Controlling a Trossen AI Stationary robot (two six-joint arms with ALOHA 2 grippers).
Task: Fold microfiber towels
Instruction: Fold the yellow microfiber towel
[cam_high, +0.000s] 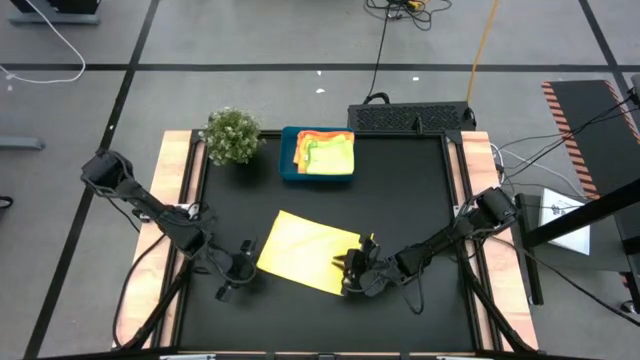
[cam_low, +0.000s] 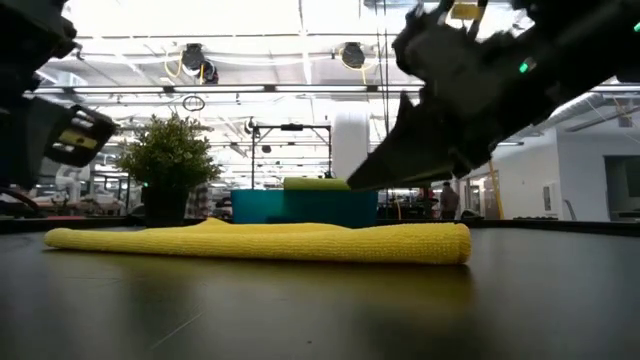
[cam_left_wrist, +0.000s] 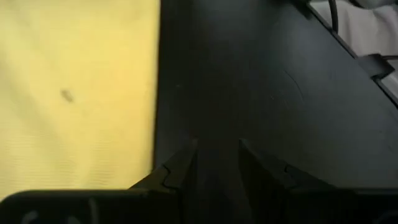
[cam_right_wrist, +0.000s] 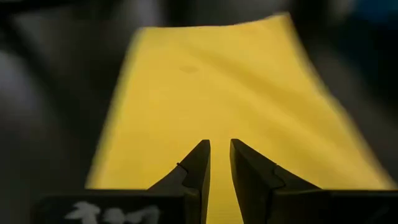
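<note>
A yellow microfiber towel (cam_high: 312, 252) lies folded flat on the black table top (cam_high: 420, 200), in the near middle; its folded edge (cam_low: 455, 243) faces the table's near side. My right gripper (cam_high: 352, 268) hovers over the towel's near right corner, clear of the cloth in the low view (cam_low: 365, 180). Its fingers stand a narrow gap apart with nothing between them (cam_right_wrist: 219, 144). My left gripper (cam_high: 243, 270) hangs just off the towel's left edge (cam_left_wrist: 152, 93), above bare table. It is open and holds nothing (cam_left_wrist: 217, 149).
A blue tray (cam_high: 290, 170) at the far middle holds folded yellow, orange and green towels (cam_high: 328, 153). A small green plant (cam_high: 232, 135) stands to the tray's left. Wooden strips (cam_high: 170, 190) border the table top on the left and right.
</note>
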